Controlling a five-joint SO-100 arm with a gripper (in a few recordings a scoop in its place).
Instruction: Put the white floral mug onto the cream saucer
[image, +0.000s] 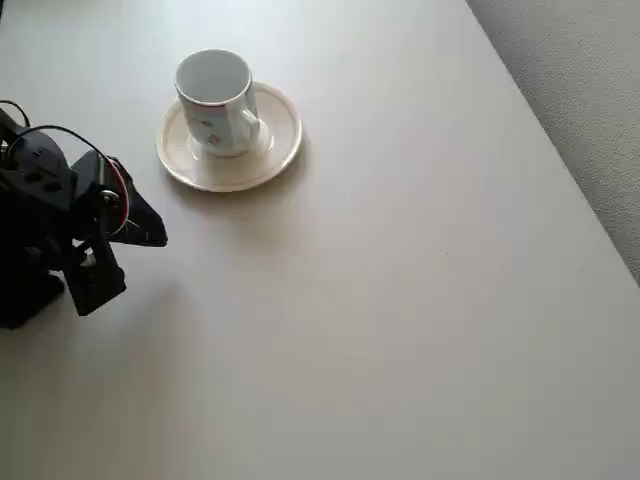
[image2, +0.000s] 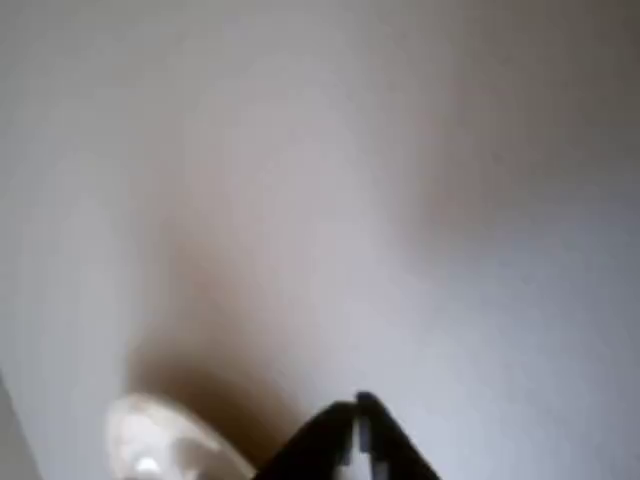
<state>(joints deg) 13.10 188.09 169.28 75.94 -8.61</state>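
1. Though parked low at the left edge in the overhead view, gripper (image: 150, 232) clenched on nothing; in the wrist view, black fingertips (image2: 335, 440) meeting in a thin seam, no gap worth naming.
2. Near the mug, yet apart from it: a strip of bare table (image: 420, 330) between claw tip and saucer rim.
3. White floral mug (image: 217, 103) upright on the cream saucer (image: 275, 150), seated left of the well's centre, handle toward the lower right. Placement apparently done.
4. Risk one: a swing of the arm up and rightward, clipping the saucer edge and skating both pieces across the smooth top.
5. Risk two: a nudge at the mug's rim, tipping it off its off-centre seat.
6. Safest exit by judgement: away from the crockery.
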